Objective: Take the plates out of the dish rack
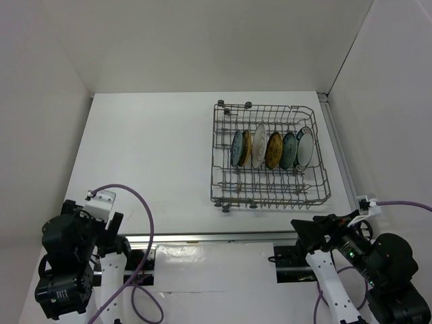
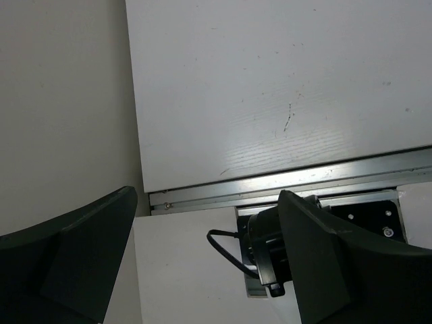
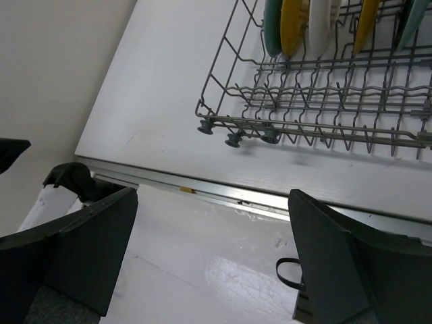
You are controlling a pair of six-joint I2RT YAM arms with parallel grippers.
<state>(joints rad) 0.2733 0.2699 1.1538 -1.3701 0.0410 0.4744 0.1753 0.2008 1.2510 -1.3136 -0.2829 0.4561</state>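
The grey wire dish rack stands on the right half of the white table. Several plates stand upright in a row in it: a teal one, a yellow-brown one, a white one, another yellow-brown one, another teal one and a white blue-rimmed one. The right wrist view shows the rack's near corner and the plates' lower edges. My left gripper is open and empty over its base at the near left. My right gripper is open and empty, short of the rack.
A metal rail runs along the table's near edge. White walls close the left, back and right sides. A purple cable loops over the near left of the table. The left arm's base mount lies under the left gripper.
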